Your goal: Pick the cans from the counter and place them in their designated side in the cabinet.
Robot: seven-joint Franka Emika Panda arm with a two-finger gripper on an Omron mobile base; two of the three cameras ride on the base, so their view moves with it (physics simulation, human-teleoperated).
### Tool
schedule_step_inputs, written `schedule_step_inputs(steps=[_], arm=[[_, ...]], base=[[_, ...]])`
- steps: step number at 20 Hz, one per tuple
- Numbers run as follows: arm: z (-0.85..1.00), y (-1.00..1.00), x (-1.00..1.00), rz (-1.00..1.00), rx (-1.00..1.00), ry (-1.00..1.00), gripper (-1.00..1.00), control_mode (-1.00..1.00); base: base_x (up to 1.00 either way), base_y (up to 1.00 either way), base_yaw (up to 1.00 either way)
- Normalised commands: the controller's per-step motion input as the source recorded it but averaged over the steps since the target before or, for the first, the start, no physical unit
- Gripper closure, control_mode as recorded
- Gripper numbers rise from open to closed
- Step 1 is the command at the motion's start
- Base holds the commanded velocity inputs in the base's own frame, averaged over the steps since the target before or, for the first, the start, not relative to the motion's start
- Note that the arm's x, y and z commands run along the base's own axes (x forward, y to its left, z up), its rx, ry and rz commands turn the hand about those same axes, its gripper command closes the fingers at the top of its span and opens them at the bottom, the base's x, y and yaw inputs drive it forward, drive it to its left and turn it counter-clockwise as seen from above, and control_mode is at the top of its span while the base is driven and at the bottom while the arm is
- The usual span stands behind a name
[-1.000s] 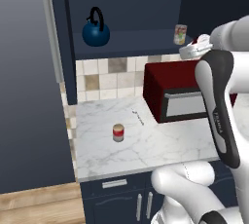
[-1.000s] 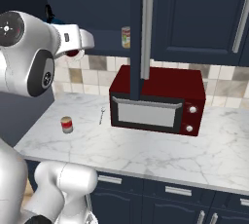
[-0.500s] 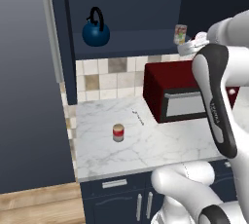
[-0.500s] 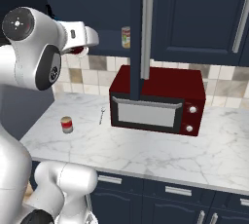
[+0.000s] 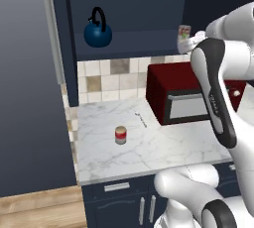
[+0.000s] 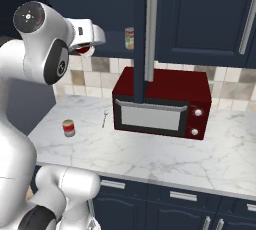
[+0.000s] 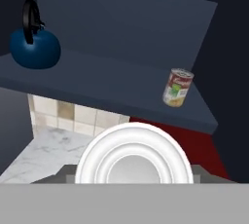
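My gripper (image 6: 86, 48) is raised in front of the open cabinet (image 7: 112, 84), shut on a can (image 7: 133, 156). That can's pale ringed end faces the hand view, and a bit of its red side (image 6: 85, 51) shows under the hand in the right base view. A second can (image 5: 120, 135), red over tan-grey, stands upright on the counter (image 5: 163, 147) left of the microwave; the right base view also has this can (image 6: 68, 128). The finger tips show at either side of the held can in the hand view.
On the cabinet shelf a blue kettle (image 7: 34, 47) sits at the left and a can with a yellowish-green label (image 7: 177, 87) at the right. A dark red microwave (image 6: 160, 104) stands below. A small utensil (image 6: 104, 118) lies on the counter.
The arm has carried the held can to the right and closer to the cabinet shelf. The can on the counter has not moved.
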Motion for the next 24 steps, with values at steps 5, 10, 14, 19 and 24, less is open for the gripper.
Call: schedule_step_inputs(steps=[5,10,14,19,24], arm=[[0.00,-0.04,0.20,0.00,0.00,0.04,1.00,-1.00],[0.00,-0.05,0.22,0.00,0.00,0.03,1.00,-1.00],[0.00,-0.03,0.24,0.00,0.00,0.03,1.00,-1.00],[0.00,-0.02,0.21,0.00,0.00,0.02,1.00,-1.00],[0.00,-0.02,0.12,0.00,0.00,0.00,1.00,-1.00]], base=[[0.00,0.00,0.00],[0.00,0.00,0.00],[0.00,0.00,0.00],[0.00,0.00,0.00],[0.00,0.00,0.00]])
